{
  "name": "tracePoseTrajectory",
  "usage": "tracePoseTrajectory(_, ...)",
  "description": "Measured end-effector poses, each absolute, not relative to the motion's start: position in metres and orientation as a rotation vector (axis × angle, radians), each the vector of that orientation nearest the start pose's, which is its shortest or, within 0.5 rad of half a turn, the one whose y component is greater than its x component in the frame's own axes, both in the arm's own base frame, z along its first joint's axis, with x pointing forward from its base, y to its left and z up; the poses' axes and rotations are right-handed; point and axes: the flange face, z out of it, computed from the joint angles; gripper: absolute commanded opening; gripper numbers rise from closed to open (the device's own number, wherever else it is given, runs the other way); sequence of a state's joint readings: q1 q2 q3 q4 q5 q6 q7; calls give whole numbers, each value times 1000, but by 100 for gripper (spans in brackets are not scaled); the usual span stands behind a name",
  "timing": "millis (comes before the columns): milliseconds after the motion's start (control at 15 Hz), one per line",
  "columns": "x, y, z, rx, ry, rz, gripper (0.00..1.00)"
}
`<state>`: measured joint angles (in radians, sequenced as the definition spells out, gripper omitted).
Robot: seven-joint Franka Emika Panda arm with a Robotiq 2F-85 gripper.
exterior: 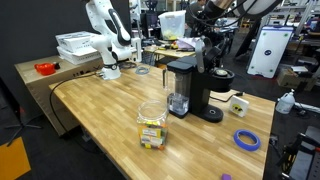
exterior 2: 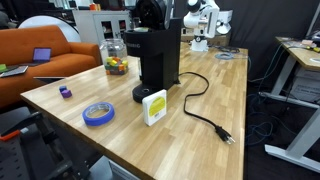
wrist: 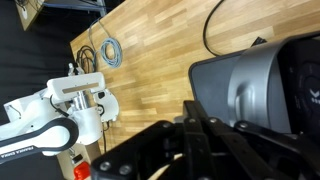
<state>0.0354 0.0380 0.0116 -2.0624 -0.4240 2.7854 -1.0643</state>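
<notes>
Nothing is gripped yet: the jaws, bottom centre of the wrist view, are closed and empty near the coffee machine (wrist: 250, 85), which stands untouched mid-frame on the table (exterior: 100, 110), so the work seems barely begun.

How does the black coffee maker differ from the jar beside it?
The coffee maker is black and opaque; the jar is clear, with colourful pieces showing inside. The coffee maker stands taller than the jar. The coffee maker has a plug, lying loose on the table; the jar has none. Both stand upright, close together on the wooden table.
</notes>
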Motion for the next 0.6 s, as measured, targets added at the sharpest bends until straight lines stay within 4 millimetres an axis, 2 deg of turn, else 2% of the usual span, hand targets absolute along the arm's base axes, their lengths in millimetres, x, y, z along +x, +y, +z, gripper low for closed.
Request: tracePoseTrajectory(600, 590, 53, 486, 1872, 1694, 579, 0)
